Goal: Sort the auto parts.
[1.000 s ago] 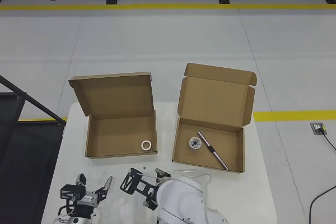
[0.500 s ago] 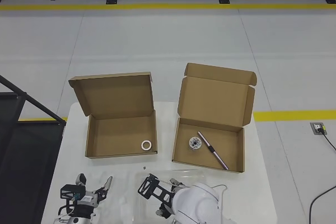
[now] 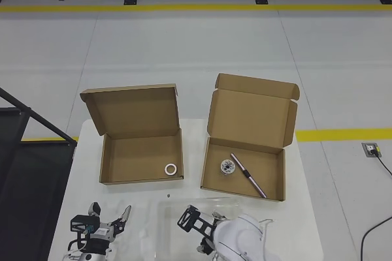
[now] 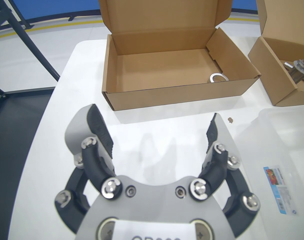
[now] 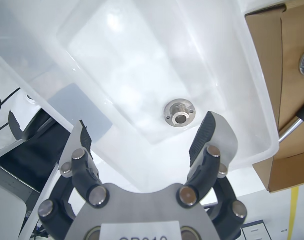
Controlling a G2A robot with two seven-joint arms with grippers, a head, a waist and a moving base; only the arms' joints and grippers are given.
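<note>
The right hand [image 5: 145, 123] hung over a clear plastic bin [image 5: 257, 76] near the front edge of the surface [image 4: 82, 83], its fingers spread apart with nothing between them. A small metal hub [image 5: 179, 116] lay on the bin's floor just beyond the fingertips, closer to one finger than the other and touching neither. The left hand [image 4: 153, 113] stood over bare surface, also spread wide. A ring [image 4: 218, 77] lay in the left box [image 4: 167, 93]. A gear [image 3: 228, 168] and a rod [image 3: 248, 175] lay in the right box [image 3: 251, 117].
</note>
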